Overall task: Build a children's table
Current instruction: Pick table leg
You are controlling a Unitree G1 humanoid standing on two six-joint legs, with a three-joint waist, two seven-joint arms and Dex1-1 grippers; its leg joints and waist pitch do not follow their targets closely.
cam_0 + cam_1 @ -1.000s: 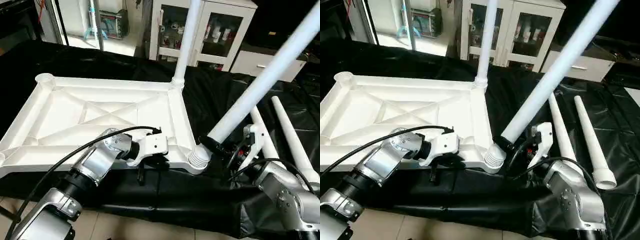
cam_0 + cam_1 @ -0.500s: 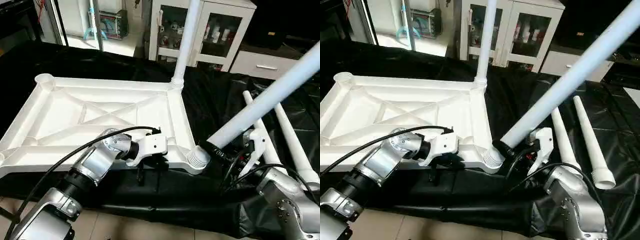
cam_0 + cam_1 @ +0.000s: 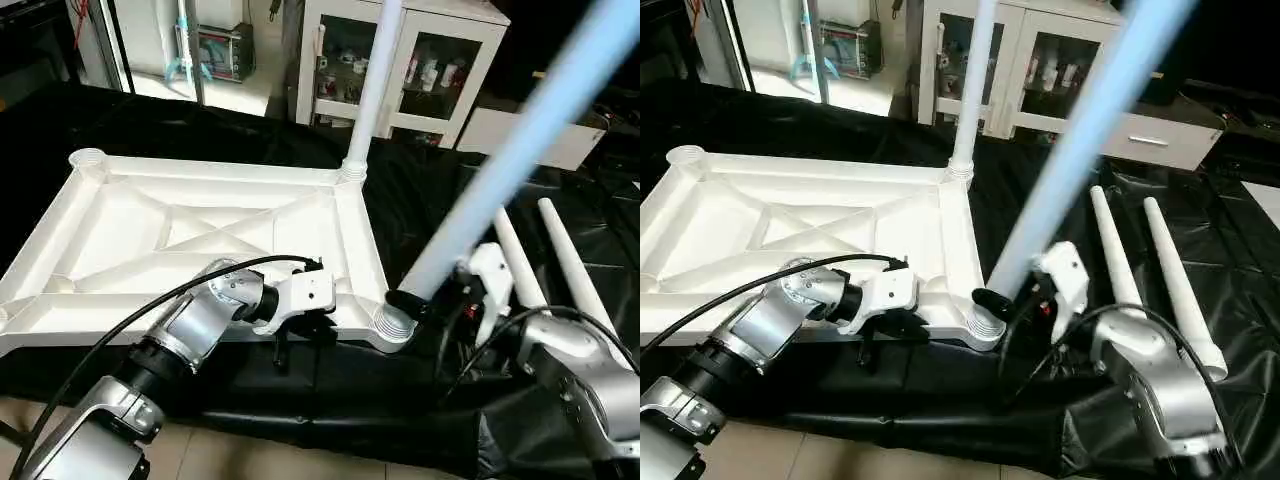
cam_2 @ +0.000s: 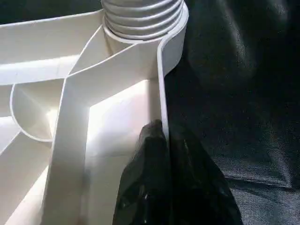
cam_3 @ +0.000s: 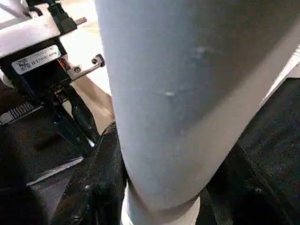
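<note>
The children's table's white tabletop (image 3: 120,230) lies upside down on the black-draped work table, its X ribs facing up. One white leg (image 3: 370,80) stands upright in the far right corner socket. My left gripper (image 4: 161,129) is shut on the tabletop's near rim, one black finger on each side of the wall. My right gripper (image 3: 420,300) is shut on a second leg (image 3: 500,150) near its thick end. That leg leans up and to the right, and its ribbed end (image 3: 392,325) sits at the near right corner socket. Two more legs (image 3: 570,270) lie to the right.
A white cabinet with glass doors (image 3: 400,60) stands behind the work table. The table's front edge (image 3: 330,420) runs just under my forearms, with tiled floor below. A black cable (image 3: 120,320) arcs over my left forearm.
The leg in my right gripper has swung to a somewhat steeper lean, and the right wrist has moved only a little. The left gripper and tabletop have stayed put.
</note>
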